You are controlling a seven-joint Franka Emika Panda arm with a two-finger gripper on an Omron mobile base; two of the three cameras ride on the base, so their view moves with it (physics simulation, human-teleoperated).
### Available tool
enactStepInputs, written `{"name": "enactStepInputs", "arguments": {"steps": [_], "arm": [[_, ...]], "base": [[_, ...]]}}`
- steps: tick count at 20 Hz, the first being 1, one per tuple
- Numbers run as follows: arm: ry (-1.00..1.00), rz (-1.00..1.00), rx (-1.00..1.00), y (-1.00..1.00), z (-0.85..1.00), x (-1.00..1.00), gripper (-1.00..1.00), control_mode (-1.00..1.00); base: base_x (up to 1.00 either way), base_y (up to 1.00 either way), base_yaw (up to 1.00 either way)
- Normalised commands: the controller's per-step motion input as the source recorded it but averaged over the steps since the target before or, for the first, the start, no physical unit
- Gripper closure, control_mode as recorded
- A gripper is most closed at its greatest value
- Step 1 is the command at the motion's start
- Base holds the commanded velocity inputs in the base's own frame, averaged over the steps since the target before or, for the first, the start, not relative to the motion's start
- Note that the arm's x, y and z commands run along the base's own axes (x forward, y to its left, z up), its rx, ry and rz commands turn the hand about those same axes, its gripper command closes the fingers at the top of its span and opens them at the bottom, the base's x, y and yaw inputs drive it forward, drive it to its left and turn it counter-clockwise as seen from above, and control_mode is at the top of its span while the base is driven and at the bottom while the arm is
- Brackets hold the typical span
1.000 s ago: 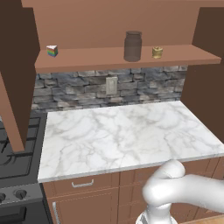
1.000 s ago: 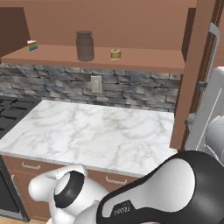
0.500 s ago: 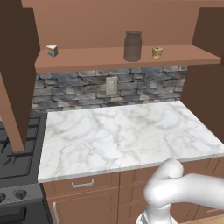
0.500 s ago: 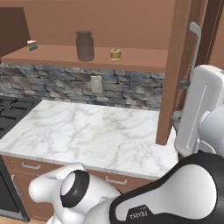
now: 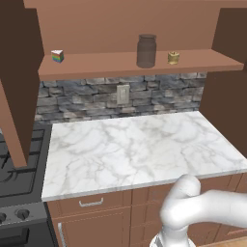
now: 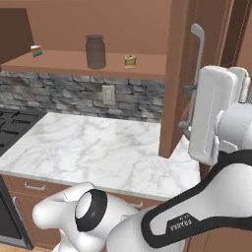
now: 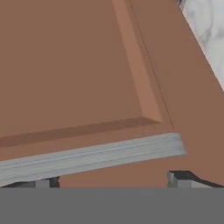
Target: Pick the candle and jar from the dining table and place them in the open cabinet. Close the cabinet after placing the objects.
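Note:
The grey jar [image 5: 146, 50] [image 6: 95, 51] and the small yellow-gold candle [image 5: 173, 57] [image 6: 130, 61] stand side by side on the cabinet shelf [image 5: 111, 66] [image 6: 64, 61]. The cabinet's right door [image 6: 176, 74] is partly swung in. My gripper [image 6: 186, 109] stands open against that door, beside the lower part of its silver bar handle [image 6: 198, 44]. In the hand view the gripper [image 7: 113, 179] is wide open, with the door panel [image 7: 65, 65] and the bar handle [image 7: 96, 155] close in front of it. The dining table is out of view.
A rainbow-striped wedge [image 5: 58, 56] sits at the shelf's left end. The left cabinet door [image 5: 19, 82] hangs open over the stove [image 5: 14, 178]. Below lie a marble counter [image 5: 135, 144] with brown drawers [image 5: 91, 205] and a stone backsplash [image 5: 96, 94].
The right cabinet door has swung left, further over the counter, and my hand has moved left with it. The jar and candle have not moved.

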Motion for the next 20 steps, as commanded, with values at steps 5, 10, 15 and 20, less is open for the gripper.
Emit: {"name": "enactStepInputs", "arguments": {"steps": [5,10,15,20], "arm": [[-0.02,0.12,0.00,0.43,-0.06,0.56,-1.00,-1.00],[-0.03,0.04,0.00,0.64,-0.11,0.47,-1.00,-1.00],[-0.05,0.00,0.00,0.72,-0.07,0.43,-1.00,-1.00],[-0.09,0.00,0.00,0.79,-0.12,0.36,-1.00,-1.00]], "base": [[0.00,0.00,0.00],[0.00,0.00,0.00],[0.00,0.00,0.00],[0.00,0.00,0.00]]}}
